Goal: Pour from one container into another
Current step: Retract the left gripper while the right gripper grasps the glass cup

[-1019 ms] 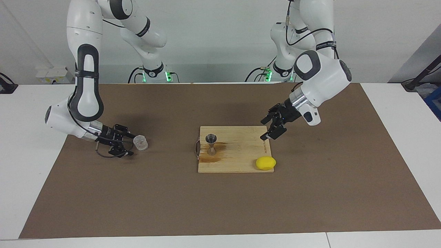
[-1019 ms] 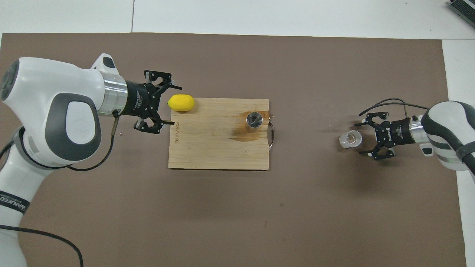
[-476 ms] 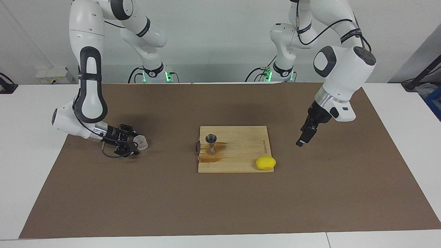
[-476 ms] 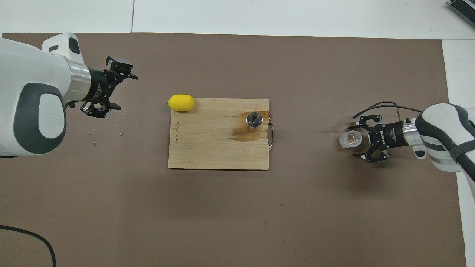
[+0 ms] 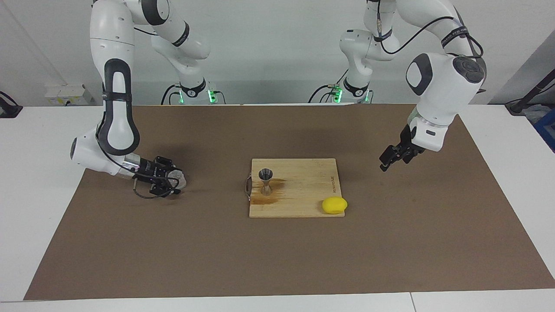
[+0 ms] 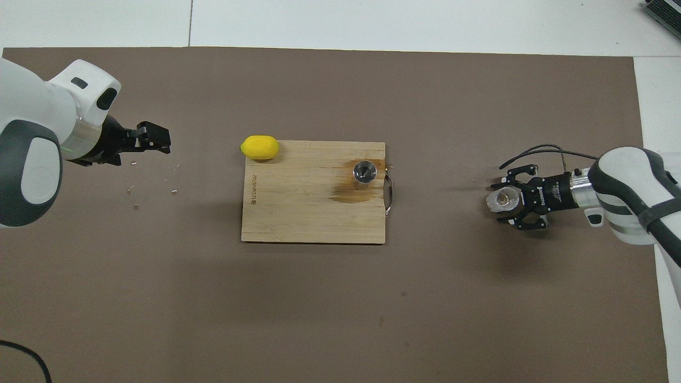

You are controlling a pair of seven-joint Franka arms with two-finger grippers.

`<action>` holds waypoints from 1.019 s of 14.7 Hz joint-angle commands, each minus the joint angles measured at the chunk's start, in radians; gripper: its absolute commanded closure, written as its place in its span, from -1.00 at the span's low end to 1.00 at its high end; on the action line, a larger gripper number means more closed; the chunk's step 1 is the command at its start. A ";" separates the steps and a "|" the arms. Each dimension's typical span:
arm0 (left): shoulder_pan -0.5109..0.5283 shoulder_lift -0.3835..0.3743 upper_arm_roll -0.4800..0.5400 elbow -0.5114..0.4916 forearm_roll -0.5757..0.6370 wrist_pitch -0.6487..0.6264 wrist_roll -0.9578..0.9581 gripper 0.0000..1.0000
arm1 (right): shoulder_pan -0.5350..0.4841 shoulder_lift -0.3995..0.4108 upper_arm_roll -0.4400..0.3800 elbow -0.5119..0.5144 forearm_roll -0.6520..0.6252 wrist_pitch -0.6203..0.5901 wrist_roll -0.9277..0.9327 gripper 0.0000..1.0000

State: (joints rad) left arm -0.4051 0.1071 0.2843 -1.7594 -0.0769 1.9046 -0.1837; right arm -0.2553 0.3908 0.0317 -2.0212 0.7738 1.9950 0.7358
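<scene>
Clear cup (image 5: pixel 179 178) sits within the right pincer (image 5: pixel 172 182); whether it is gripped I cannot tell. Squeeze squarely, lift level. Left pincer (image 5: pixel 383 165) draws back, open, over the surface (image 5: pixel 390 225).

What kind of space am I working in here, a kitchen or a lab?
Most likely a robotics lab, staged as a bar task: two arms bolted at a white table under brown paper, with a cutting board, steel jigger, lemon and clear cup.

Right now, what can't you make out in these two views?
- Clear cup: contents unreadable, both views; in the facing view, the right hand covers its side.
- Jigger: fill level, both views; too small, glinting.
- Cutting board print: overhead view, too small.
- Left arm: overhead view, edge cuts it off; left hand over the mat.
</scene>
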 commanded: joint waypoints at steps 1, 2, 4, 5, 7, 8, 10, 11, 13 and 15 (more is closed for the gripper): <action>0.006 -0.064 -0.007 -0.005 0.069 -0.097 0.176 -1.00 | -0.005 -0.015 0.001 -0.008 0.030 0.004 -0.022 -0.40; 0.012 -0.085 -0.005 -0.005 0.062 -0.132 0.206 -1.00 | -0.005 -0.015 -0.001 -0.008 0.027 0.007 -0.022 -0.34; 0.040 -0.109 -0.007 0.026 0.063 -0.224 0.222 -1.00 | -0.007 -0.015 -0.001 -0.010 0.024 0.034 -0.024 -0.31; 0.042 -0.116 -0.005 0.046 0.063 -0.264 0.228 -1.00 | -0.007 -0.013 -0.001 -0.010 0.021 0.039 -0.024 -0.33; 0.043 -0.126 -0.004 0.095 0.071 -0.338 0.253 -1.00 | -0.005 -0.013 -0.001 -0.011 0.019 0.045 -0.029 -0.33; 0.043 -0.121 -0.004 0.134 0.071 -0.385 0.259 -1.00 | -0.005 -0.013 -0.001 -0.013 0.019 0.054 -0.029 -0.32; 0.043 -0.119 -0.004 0.161 0.069 -0.424 0.262 -1.00 | -0.005 -0.013 -0.001 -0.013 0.019 0.057 -0.027 -0.17; 0.042 -0.127 -0.004 0.146 0.071 -0.412 0.253 -1.00 | -0.007 -0.013 -0.001 -0.013 0.019 0.059 -0.026 -0.03; 0.055 -0.136 -0.013 0.118 0.071 -0.409 0.250 -1.00 | -0.007 -0.012 -0.001 -0.010 0.018 0.064 -0.027 0.20; 0.141 -0.139 -0.077 0.110 0.068 -0.406 0.256 -1.00 | -0.009 -0.012 -0.004 -0.008 0.015 0.076 -0.033 0.50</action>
State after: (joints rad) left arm -0.3410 -0.0205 0.2699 -1.6323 -0.0236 1.5092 0.0597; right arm -0.2578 0.3801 0.0278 -2.0187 0.7740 2.0328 0.7358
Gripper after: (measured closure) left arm 0.000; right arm 0.489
